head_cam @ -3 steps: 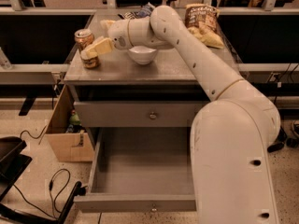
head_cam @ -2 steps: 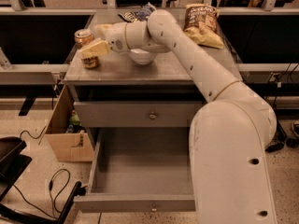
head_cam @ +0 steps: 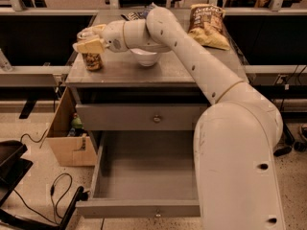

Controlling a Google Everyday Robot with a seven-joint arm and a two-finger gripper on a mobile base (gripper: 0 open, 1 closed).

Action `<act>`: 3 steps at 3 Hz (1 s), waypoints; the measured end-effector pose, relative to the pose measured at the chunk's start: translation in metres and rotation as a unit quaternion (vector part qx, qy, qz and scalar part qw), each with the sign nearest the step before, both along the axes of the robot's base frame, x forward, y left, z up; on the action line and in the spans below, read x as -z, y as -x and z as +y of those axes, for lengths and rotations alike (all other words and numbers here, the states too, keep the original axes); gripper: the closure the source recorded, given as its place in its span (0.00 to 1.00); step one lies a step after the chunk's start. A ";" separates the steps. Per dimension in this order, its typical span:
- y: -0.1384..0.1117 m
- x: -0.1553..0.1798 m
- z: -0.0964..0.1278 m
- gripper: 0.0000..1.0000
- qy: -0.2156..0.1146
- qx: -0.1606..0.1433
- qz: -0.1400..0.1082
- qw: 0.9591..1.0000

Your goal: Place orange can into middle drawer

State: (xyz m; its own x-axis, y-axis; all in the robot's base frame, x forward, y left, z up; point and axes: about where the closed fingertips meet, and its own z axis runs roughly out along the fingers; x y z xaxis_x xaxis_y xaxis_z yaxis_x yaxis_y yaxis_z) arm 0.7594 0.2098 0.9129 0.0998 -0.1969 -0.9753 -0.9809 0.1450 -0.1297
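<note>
**Operator:** Where is the can right now?

**Spotter:** Your orange can (head_cam: 92, 60) stands upright on the worktop (head_cam: 192, 70), close to the front left corner and just in from the left edge. Its base sits on the surface.

**Operator:** And the gripper?

**Spotter:** Your gripper (head_cam: 89, 45) is right at the can's upper part. A pale yellow piece of it crosses the front of the can just below the silver top. I can't tell whether it is clamped on the can or only set around it.

**Operator:** What else is up there?

**Spotter:** A white bowl (head_cam: 145, 57) sits right of the can, toward the middle of the worktop and partly under the arm (head_cam: 192, 51). A chip bag (head_cam: 207, 25) lies toward the back right corner. A dark packet (head_cam: 138, 15) shows at the back edge, behind the arm.

**Operator:** And the drawer?

**Spotter:** Your middle drawer (head_cam: 144, 169) is pulled well out below the front edge. It is plain grey inside, with a small knob (head_cam: 157, 214) mid-front. The upper drawer front (head_cam: 124, 118) above it is closed. A cardboard box (head_cam: 67, 140) stands on the floor below the left edge, with black cables (head_cam: 55, 195) in front of it.
</note>
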 end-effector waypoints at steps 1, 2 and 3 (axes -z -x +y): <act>0.000 0.000 0.000 0.88 0.000 0.000 0.000 1.000; 0.001 -0.006 0.001 1.00 0.000 -0.002 -0.008 1.000; 0.020 -0.028 -0.001 1.00 -0.004 0.000 -0.044 0.999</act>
